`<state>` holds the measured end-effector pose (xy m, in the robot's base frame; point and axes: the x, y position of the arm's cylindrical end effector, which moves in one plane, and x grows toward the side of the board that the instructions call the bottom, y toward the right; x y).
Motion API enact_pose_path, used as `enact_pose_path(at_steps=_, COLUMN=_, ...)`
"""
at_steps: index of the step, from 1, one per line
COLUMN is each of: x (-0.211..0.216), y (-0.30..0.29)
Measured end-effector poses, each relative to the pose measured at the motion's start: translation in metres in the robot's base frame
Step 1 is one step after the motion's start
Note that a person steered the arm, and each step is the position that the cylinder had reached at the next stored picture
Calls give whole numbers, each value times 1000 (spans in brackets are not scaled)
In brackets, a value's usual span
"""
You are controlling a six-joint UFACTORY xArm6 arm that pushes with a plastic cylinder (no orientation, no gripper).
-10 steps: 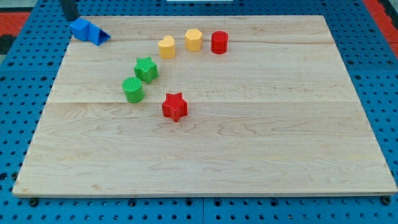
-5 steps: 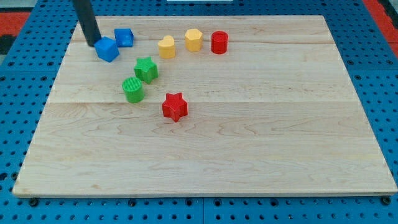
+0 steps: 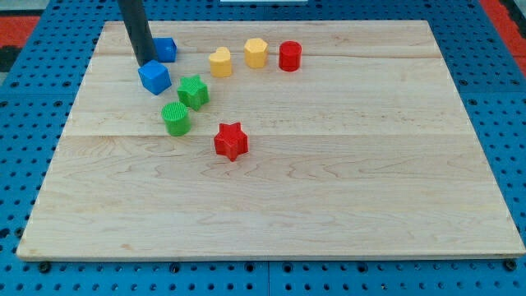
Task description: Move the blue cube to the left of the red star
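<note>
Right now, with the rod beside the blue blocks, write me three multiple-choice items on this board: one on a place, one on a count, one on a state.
1. Where is my tip relative to the blue cube?
A. Just above it, toward the view's top
B. Far to the view's right
C. Below the red star

2. How many blocks lie on the board?
A. Five
B. Eight
C. Eleven

3. Is the blue cube at the left of the red star yet?
A. Yes, right beside it
B. No, it sits up near the green star
C. It has left the board

Answers: 1 A, the rod ends at the cube's upper edge. 2 B, two blue, two green, two yellow, two red. 3 B, the cube lies well toward the view's top from the red star, with the green star and the green cylinder between.
</note>
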<state>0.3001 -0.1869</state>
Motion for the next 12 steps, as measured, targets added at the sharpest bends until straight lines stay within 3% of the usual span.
enact_pose_path(at_steps=1, x=44, y=-20)
enact_pose_path(at_steps=3, x=94, y=-74)
enact_pose_path(at_steps=4, x=102, y=-117)
enact_pose_path(at_steps=6, x=91, y=-116)
enact_pose_path(at_steps=7, x=51, y=-94)
enact_pose_path(at_steps=9, x=-19, y=56)
enact_pose_path(at_steps=12, x=99, y=-42)
